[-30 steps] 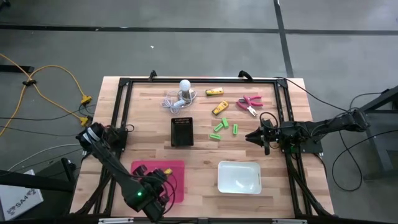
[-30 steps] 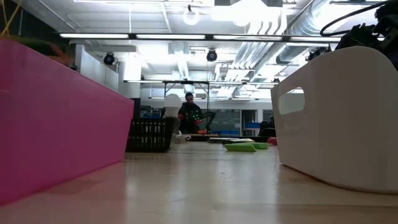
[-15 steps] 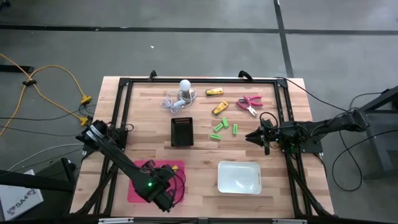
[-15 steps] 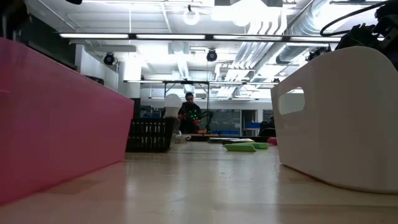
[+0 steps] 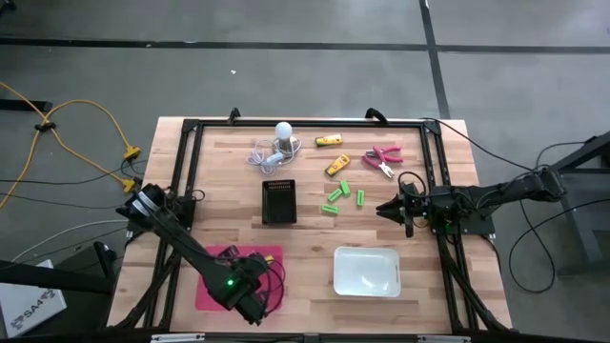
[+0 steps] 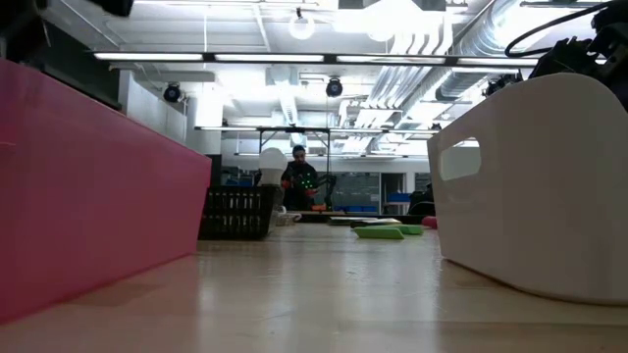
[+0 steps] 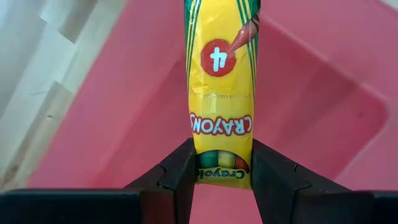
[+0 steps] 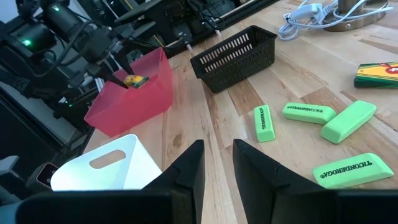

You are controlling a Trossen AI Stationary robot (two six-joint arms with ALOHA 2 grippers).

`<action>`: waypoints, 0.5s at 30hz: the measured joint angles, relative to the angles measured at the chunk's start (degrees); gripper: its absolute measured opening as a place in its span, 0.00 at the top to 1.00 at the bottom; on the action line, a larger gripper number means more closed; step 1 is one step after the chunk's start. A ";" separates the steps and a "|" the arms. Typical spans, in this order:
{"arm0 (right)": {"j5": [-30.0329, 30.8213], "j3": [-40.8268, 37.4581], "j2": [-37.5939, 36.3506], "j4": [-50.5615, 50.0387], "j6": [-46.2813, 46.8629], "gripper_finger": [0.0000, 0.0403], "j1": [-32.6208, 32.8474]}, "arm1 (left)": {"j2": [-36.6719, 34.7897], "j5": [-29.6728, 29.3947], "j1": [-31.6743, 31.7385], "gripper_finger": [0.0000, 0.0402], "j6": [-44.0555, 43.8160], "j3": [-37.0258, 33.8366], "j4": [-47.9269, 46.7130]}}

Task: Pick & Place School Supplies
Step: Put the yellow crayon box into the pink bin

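Over the last second I've lowered my left gripper (image 7: 221, 180) a little over the pink bin (image 5: 272, 255), which sits at about seven o'clock on the table, and in the last half second it has held there. Its fingers are clamped on a yellow crayon box (image 7: 221, 93), which hangs over the bin's pink floor but hasn't been let go. To me that means this piece is one release away from being placed. My right gripper (image 5: 389, 210) waits at about three o'clock, fingers narrowly parted and empty, unmoved. Left on the table at about one o'clock are two more yellow crayon boxes (image 5: 330, 141), the green erasers (image 5: 335, 195) and the pink-handled pliers (image 5: 383, 158). The white bin (image 5: 366, 271) at five o'clock looks empty from above.
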 joint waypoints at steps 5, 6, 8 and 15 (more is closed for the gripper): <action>0.00 0.00 -0.02 -0.02 0.00 0.82 0.00 | 0.04 2.20 0.65 0.68 -0.04 -3.37 4.28; 0.00 0.00 0.00 -0.02 0.00 0.82 0.00 | 0.05 2.39 0.74 0.68 -0.02 -3.81 4.97; 0.00 0.00 0.00 -0.02 0.00 0.82 0.00 | 0.05 2.73 0.74 0.68 0.00 -4.29 5.28; 0.00 -0.02 -0.02 -0.02 -0.02 0.82 0.02 | 0.08 2.32 0.90 0.62 1.31 -5.02 6.91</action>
